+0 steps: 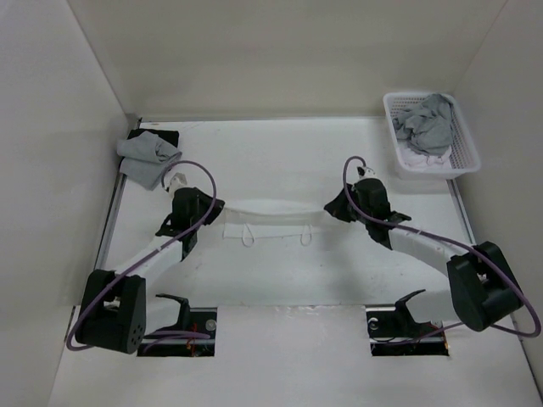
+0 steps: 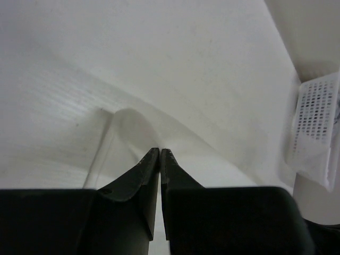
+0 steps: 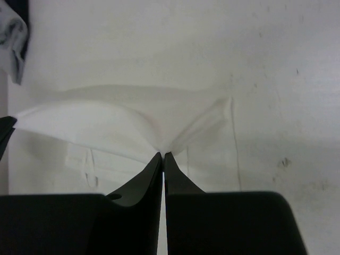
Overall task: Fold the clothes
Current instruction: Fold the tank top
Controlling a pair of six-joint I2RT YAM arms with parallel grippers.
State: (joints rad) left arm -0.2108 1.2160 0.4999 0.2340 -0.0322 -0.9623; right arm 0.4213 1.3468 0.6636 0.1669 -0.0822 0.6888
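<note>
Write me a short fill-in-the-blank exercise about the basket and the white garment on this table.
1. The white basket stands at the far ___ corner of the table.
2. The cloth inside it is ___ in colour.
3. The right tool is ___ on the white garment.
4. ___ cord loops lie at its near edge.
Missing words: right; grey; shut; two.

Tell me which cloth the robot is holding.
The white garment mid-table; the grey cloth far left and the grey clothes in the lattice basket lie untouched.
</note>
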